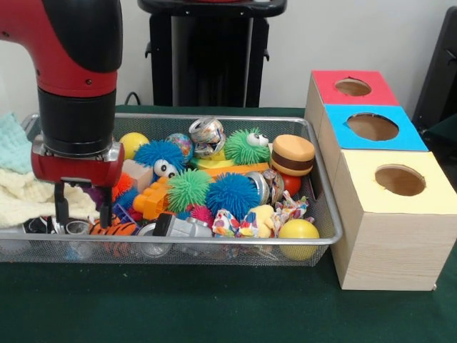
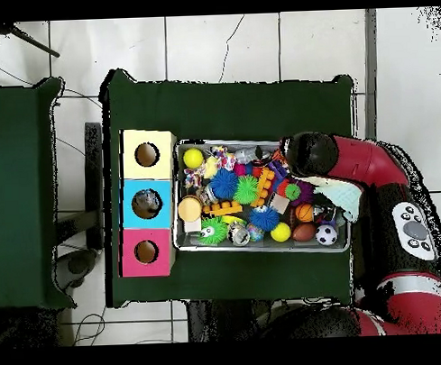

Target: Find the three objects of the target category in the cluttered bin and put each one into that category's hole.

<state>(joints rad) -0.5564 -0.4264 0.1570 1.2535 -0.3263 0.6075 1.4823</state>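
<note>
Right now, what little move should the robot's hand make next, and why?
Probably dip straight down a little. The hand hangs open over the left end of the wire bin, fingers just above the tiger-striped toy, holding nothing, so it must get lower before it can grab.

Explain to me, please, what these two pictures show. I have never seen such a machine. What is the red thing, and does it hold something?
The red and black thing is a robot arm. At its tip is the end effector, two thin fingers for grasping; they stand apart and hold nothing, low over one end of the bin.

One picture is taken from across the table, the other from straight above.

On the green table stands a wire mesh bin full of small toys: spiky rubber balls, a yellow ball, a toy hamburger, pale cloths. Beside the bin stand three wooden boxes, each with a round hole on top: a red box, a blue box and a yellow box.
</note>
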